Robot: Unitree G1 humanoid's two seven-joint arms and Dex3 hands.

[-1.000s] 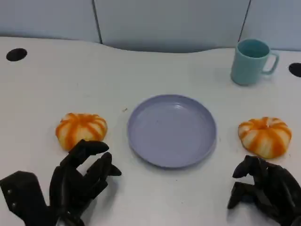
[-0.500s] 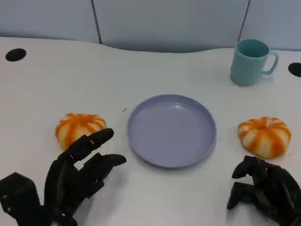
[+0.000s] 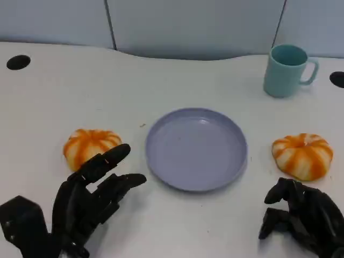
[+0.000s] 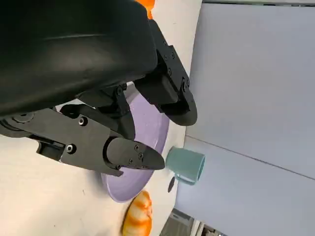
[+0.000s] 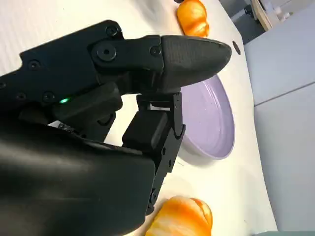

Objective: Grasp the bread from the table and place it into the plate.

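Two orange-and-white striped breads lie on the white table: one point(image 3: 88, 145) left of the lilac plate point(image 3: 196, 148), one point(image 3: 302, 155) to its right. The plate holds nothing. My left hand point(image 3: 88, 196) hovers just in front of the left bread with its fingers spread apart and nothing in them; the upper fingertip overlaps that bread's near edge. My right hand point(image 3: 301, 217) sits below the right bread, fingers curled inward, holding nothing. In the left wrist view the left hand's fingers point(image 4: 128, 152) reach over the plate point(image 4: 147, 142). The right wrist view has the near bread point(image 5: 182, 219) and the plate point(image 5: 211, 118).
A teal mug point(image 3: 287, 70) stands at the back right, behind the plate. Black round holes in the tabletop sit at the far left point(image 3: 18, 62) and far right point(image 3: 337, 79). A grey wall panel runs along the table's back edge.
My left hand has spread its fingers wider and reached a little toward the left bread. The right hand, both breads and the plate have not moved.
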